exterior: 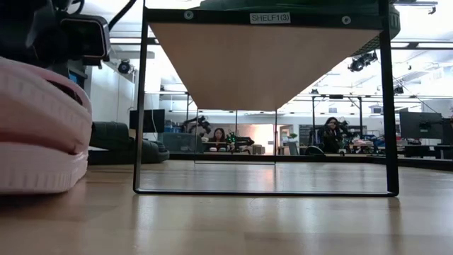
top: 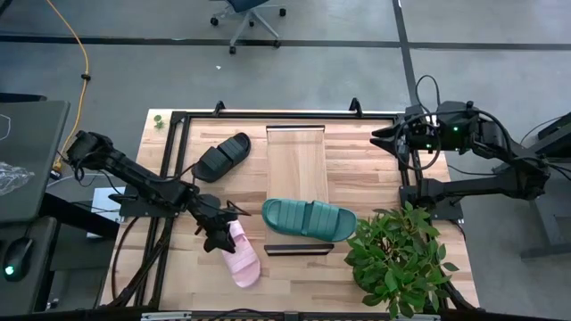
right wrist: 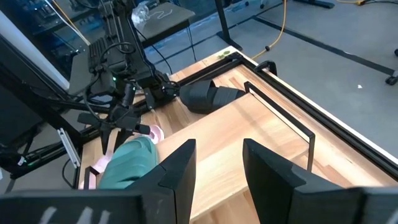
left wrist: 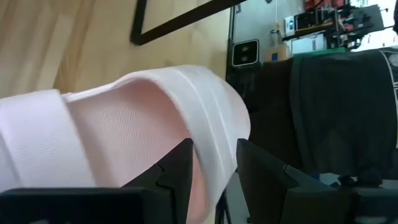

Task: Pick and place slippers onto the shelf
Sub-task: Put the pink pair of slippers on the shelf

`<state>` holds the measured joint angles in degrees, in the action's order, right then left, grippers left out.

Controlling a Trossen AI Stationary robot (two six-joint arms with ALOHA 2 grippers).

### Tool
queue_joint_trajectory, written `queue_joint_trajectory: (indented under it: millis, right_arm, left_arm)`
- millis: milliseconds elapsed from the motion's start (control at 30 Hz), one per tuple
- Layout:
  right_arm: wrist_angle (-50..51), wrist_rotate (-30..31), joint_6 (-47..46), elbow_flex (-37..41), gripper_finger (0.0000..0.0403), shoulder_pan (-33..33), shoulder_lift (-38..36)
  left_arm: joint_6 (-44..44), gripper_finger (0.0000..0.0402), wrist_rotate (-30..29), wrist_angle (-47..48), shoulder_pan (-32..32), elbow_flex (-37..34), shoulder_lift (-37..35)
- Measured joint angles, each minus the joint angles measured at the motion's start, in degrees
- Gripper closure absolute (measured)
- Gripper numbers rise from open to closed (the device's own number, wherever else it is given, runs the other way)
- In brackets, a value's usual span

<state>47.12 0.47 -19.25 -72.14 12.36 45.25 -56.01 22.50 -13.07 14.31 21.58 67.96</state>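
Pale pink ribbed foam slipper [top: 240, 257] lies on the butcher-block worktop [top: 357, 160], left of the light wood shelf [top: 298, 160]; left gripper [top: 221, 234] jaws are open around its edge. Right gripper [top: 382, 135] jaws spread.

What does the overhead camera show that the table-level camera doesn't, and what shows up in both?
Only the high view shows the black slipper, the potted plant, the teal slipper lying on the shelf, the left gripper at the pink slipper, and the right gripper parked at the table's far right corner. Only the low view shows the shelf's label and people in the room behind. Both show the pink slipper and the shelf.
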Motion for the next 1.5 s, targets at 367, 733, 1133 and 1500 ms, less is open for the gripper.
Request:
queue_joint_trajectory:
  millis: [367, 733, 1133, 1500]
  right_arm:
    - [0.32, -0.07, 0.17, 0.0, 0.0279, 0.0, -0.02]
    - [0.67, -0.07, 0.73, 0.0, 0.0279, 0.0, -0.04]
    - [0.68, -0.08, 1.25, 0.0, 0.0279, -0.01, -0.04]
    - [0.69, -0.09, 1.29, 0.0, 0.0279, -0.02, -0.04]
  left_arm:
    - [-0.66, 0.0289, 0.25, -0.59, 0.64, 0.0, 0.65]
    - [-2.99, 0.0289, -0.88, -1.55, 2.99, 0.0, 2.15]
    - [-2.95, 0.0352, -2.55, -2.3, 2.99, 0.0, 2.15]
    - [-2.97, 0.038, -2.6, -2.24, 2.99, 0.0, 2.15]
